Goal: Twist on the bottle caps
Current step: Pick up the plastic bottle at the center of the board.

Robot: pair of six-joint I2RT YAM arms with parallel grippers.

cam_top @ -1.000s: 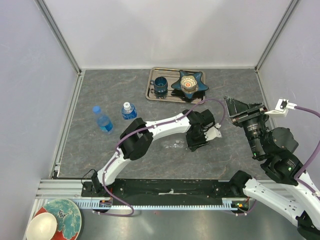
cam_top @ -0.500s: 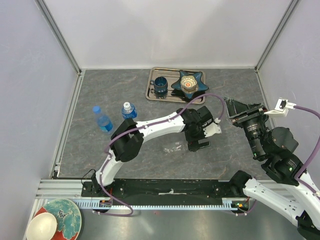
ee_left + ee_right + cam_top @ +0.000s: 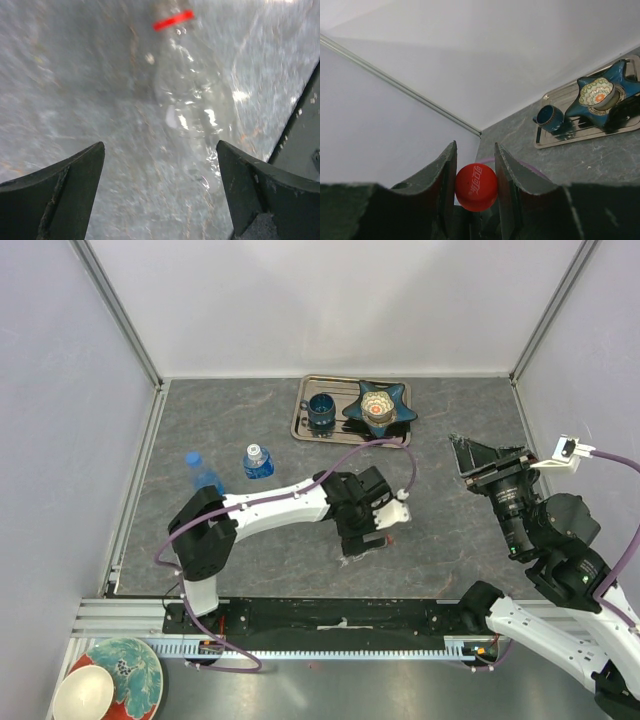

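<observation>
A clear bottle (image 3: 195, 100) with a red neck ring lies on its side on the grey table, uncapped as far as the blurred left wrist view shows. My left gripper (image 3: 160, 150) (image 3: 358, 542) hovers open just above it, fingers apart on either side of its lower body. The right gripper (image 3: 475, 165) (image 3: 468, 453) is raised at the right and shut on a red bottle cap (image 3: 476, 187). Two more bottles stand at the left: a blue one with a blue cap (image 3: 205, 478) and one with a white cap (image 3: 257, 462).
A metal tray (image 3: 304, 426) at the back holds a dark blue cup (image 3: 322, 412) and a blue star-shaped dish (image 3: 378, 405). The left arm's elbow (image 3: 203, 532) sits close to the blue bottle. Walls enclose the table on three sides.
My left gripper has opened wide and swung left and nearer, from right of the clear bottle to over it. The right arm with the red cap has stayed put.
</observation>
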